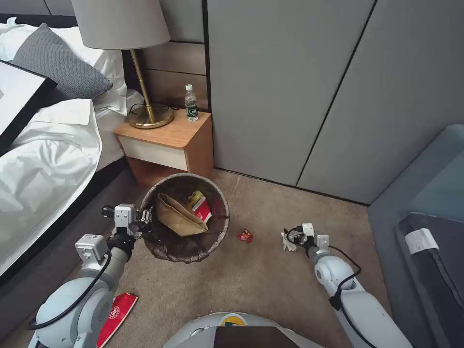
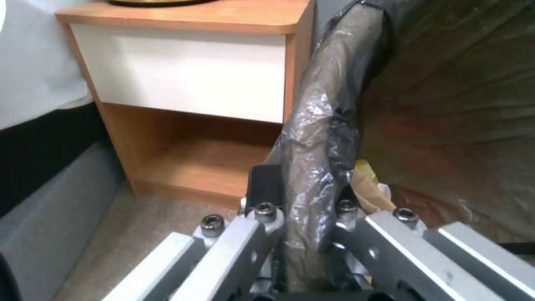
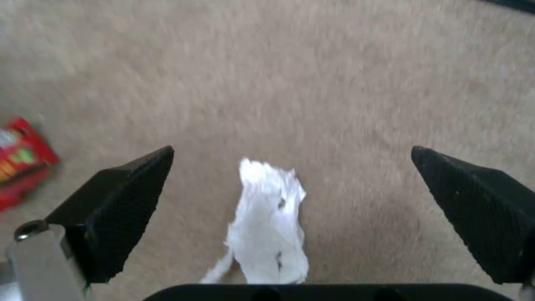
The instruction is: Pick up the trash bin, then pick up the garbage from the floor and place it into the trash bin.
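Carpet point(image 1: 270, 285) is stretching across a bedroom floor between a bed point(image 1: 43, 164) with rumpled white sheets on the robot's left and a grey panelled wall point(image 1: 299, 87) ahead, where a wooden nightstand point(image 1: 169, 140) is carrying a brass lamp point(image 1: 140, 72) and a small water bottle point(image 1: 191, 103). The trash bin point(image 1: 186, 220), lined with a dark bag folded over its rim, is hanging in front of the nightstand, held at its near-left rim by the left gripper point(image 1: 142, 223), whose fingers are pinching together on the bag-covered edge, one inside and one outside, as the left wrist view shows at the rim point(image 2: 312, 167). Inside the bin are lying a flat brown paper bag point(image 1: 179, 216), a red-and-white packet point(image 1: 203, 210) and a yellow wrapper point(image 1: 195, 197). The right gripper point(image 1: 289, 239) is reaching low over the carpet to the right of the bin, its black fingers point(image 3: 128, 196) spread wide apart on either side of a white tissue scrap point(image 3: 270, 225) lying on the floor between them, untouched. A small red wrapper point(image 1: 245, 235) is sitting on the carpet between the bin and the right gripper, and a larger red packet point(image 1: 118, 314) is lying beside the left arm near the robot's base.
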You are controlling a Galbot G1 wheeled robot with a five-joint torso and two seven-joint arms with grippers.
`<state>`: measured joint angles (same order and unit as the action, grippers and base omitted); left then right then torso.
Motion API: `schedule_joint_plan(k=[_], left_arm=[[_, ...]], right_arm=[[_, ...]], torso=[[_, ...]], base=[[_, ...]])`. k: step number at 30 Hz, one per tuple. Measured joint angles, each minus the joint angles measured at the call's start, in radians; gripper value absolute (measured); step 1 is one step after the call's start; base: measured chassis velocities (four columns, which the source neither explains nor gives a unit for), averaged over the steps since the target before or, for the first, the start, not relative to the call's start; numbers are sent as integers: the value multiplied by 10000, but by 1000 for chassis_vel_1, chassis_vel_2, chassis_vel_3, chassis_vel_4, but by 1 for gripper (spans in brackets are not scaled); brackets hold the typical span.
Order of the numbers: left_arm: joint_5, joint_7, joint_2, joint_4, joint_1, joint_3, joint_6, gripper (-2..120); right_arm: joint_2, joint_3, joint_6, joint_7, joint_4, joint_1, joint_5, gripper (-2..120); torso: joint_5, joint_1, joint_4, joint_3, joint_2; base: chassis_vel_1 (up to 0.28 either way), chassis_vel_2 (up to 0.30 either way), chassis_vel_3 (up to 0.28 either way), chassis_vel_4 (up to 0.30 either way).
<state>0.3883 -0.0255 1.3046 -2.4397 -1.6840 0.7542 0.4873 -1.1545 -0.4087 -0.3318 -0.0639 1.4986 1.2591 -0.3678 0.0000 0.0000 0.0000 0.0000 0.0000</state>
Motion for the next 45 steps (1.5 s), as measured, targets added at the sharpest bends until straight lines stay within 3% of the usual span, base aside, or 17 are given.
schedule_joint_plan(k=[9, 23, 45], left_arm=[[-2, 8, -20, 10, 4, 23, -11, 2], [-13, 2, -13, 48, 34, -28, -38, 2], [-22, -5, -68, 97, 79, -54, -43, 2]], right_arm=[[-352, 377, 436, 154, -1650, -742, 722, 100], [-735, 830, 558, 167, -2508, -1169, 902, 100], [-912, 493, 773, 365, -3137, -1280, 146, 100]], torso=[[0, 0, 0, 0, 0], [-1, 0, 1, 0, 0], [-1, 0, 0, 0, 0]], base=[[0, 0, 0, 0], [0, 0, 0, 0], [0, 0, 0, 0]])
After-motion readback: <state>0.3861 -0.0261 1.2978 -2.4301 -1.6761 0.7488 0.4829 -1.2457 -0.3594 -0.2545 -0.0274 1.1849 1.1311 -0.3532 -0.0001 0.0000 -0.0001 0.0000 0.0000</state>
